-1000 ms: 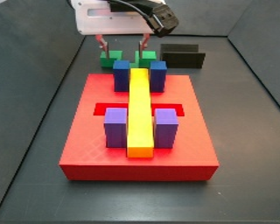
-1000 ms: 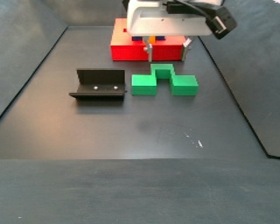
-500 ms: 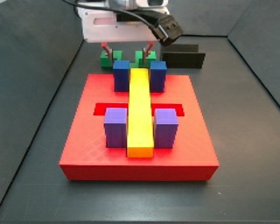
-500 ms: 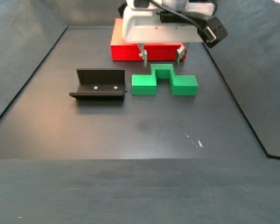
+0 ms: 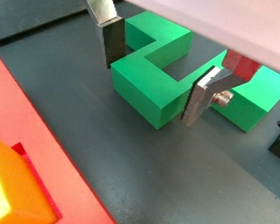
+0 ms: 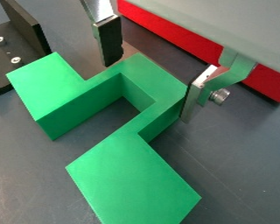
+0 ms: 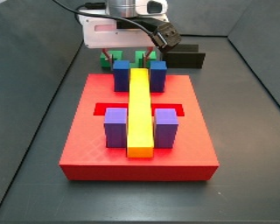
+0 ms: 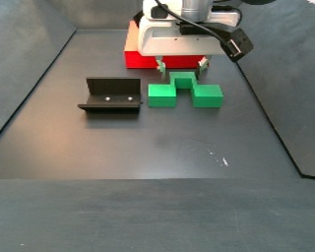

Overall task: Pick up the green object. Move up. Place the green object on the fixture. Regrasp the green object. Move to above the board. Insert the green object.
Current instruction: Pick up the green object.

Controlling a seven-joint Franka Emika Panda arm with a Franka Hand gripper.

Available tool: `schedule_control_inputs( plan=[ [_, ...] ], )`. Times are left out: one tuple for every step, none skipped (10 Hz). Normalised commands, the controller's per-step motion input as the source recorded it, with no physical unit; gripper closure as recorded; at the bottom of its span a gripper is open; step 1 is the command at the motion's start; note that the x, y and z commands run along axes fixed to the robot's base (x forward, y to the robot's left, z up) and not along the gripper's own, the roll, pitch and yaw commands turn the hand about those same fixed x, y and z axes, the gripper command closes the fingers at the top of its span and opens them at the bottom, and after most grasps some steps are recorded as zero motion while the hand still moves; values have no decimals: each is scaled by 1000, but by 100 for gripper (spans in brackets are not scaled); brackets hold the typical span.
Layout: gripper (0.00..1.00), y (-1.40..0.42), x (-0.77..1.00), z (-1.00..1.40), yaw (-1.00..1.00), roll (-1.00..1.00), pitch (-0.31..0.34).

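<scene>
The green object (image 8: 184,94) lies flat on the dark floor between the fixture (image 8: 113,96) and the board (image 8: 141,60). It is a stepped bright green piece (image 6: 108,114) with square ends. My gripper (image 8: 181,71) is low over it and open. In both wrist views the fingers (image 5: 115,44) straddle the narrow middle bar of the piece (image 5: 154,74), one plate clear of it and the other finger (image 6: 199,92) close against its side. In a side view the blue blocks hide part of the green piece (image 7: 111,61).
The red board (image 7: 139,149) carries a long yellow bar (image 7: 140,109), two blue blocks (image 7: 157,73) and two purple blocks (image 7: 167,127). The black fixture (image 6: 14,48) stands just beside one green end. Dark walls enclose the floor.
The gripper has come down from above the green object. Its open fingers now reach to either side of the piece's middle. The green object has not moved.
</scene>
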Motion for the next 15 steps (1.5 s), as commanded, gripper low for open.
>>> schedule_control_inputs(
  plan=[
    [0, 0, 34, -103, 0, 19, -11],
    [0, 0, 9, -151, 0, 20, -13],
    [0, 0, 0, -100, 0, 59, 0],
    [0, 0, 0, -23, 0, 109, 0],
    [0, 0, 0, -40, 0, 104, 0],
    [0, -29, 0, -34, -9, 0, 27],
    [0, 0, -40, 0, 0, 0, -4],
    [0, 0, 0, 0, 0, 0, 1],
    [100, 0, 0, 0, 0, 0, 0],
    [100, 0, 0, 0, 0, 0, 0],
    [100, 0, 0, 0, 0, 0, 0],
    [100, 0, 0, 0, 0, 0, 0],
    [100, 0, 0, 0, 0, 0, 0],
    [100, 0, 0, 0, 0, 0, 0],
    [100, 0, 0, 0, 0, 0, 0]
  ],
)
